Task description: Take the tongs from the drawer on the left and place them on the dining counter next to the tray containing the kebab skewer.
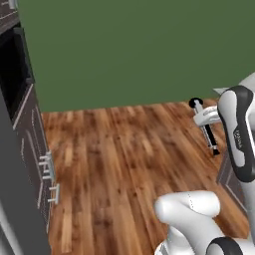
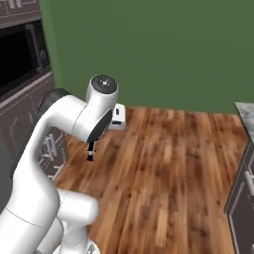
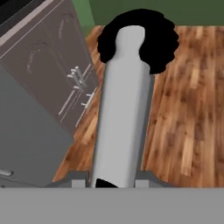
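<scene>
The tongs (image 3: 122, 113) are clamped between the gripper (image 3: 116, 181) fingers, their smooth silvery shaft projecting forward to a rounded black end. They are held aloft over the plank-patterned wooden floor (image 1: 124, 164), with grey cabinets (image 3: 48, 83) beyond.

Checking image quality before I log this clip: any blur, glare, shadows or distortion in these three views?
Left base view: soft, low-resolution rendering, flat even light, no glare; the slim silvery-white tongs with black ends stay legible beside the arm. Right base view: equally soft, faint sheen on the wooden plank floor, no hard shadows. Hand view: the tongs loom large and stretched by closeness, with a jagged black end.
</scene>
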Motion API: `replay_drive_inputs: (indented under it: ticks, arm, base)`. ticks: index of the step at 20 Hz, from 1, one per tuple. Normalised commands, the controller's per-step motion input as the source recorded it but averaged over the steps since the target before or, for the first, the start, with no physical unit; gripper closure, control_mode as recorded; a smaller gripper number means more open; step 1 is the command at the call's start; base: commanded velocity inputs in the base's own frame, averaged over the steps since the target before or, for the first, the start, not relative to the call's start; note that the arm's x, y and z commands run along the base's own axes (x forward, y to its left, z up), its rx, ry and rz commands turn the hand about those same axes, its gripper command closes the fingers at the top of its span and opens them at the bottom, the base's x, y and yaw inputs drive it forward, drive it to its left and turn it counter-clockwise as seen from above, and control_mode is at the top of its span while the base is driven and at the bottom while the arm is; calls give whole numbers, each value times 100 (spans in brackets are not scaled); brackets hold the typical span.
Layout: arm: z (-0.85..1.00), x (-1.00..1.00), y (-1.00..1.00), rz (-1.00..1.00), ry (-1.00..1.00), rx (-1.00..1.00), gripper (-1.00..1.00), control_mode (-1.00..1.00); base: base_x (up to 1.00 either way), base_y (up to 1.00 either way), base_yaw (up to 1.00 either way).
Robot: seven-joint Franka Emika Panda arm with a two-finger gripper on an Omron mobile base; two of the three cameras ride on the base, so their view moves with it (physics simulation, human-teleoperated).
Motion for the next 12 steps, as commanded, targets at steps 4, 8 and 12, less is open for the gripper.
replay_drive_inputs:
  ticks: [4, 8, 12]
  arm:
    - [0, 0, 0, 0, 0, 0, 100, 100]
    - [0, 0, 0, 0, 0, 0, 100, 100]
    - [0, 0, 0, 0, 0, 0, 100, 100]
  base:
    - [100, -85, -4]
    - [100, -55, -2]
    - [100, 15, 0]
